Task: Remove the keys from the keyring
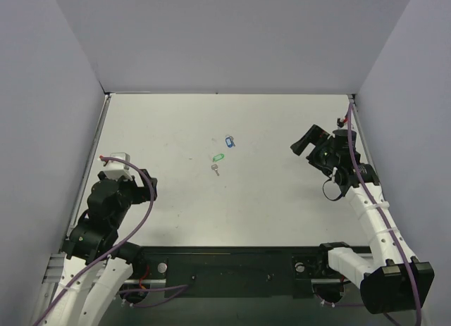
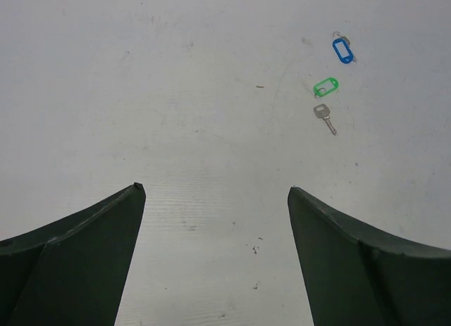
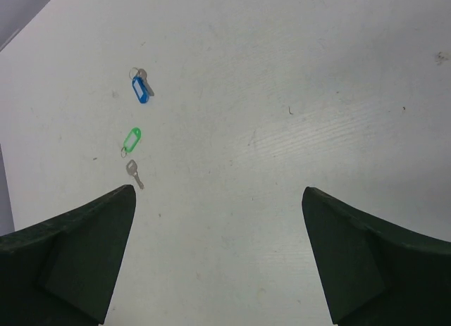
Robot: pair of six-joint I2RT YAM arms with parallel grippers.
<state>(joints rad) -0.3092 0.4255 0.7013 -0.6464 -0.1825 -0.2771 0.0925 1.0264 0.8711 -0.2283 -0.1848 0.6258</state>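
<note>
Blue keyring (image 1: pixel 229 140), its key (image 3: pixel 142 74) discernible only in wrist views, left gripper (image 2: pixel 215 187) and right gripper (image 3: pixel 218 188) spread wide, empty

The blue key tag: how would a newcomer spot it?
On the white table, near its middle, two small oval plastic tags lie close together. The blue key tag is the one farther from the arms' bases; the green tag nearer them has its silver key stretched out, while the blue one's tiny key is tucked against it.
</note>
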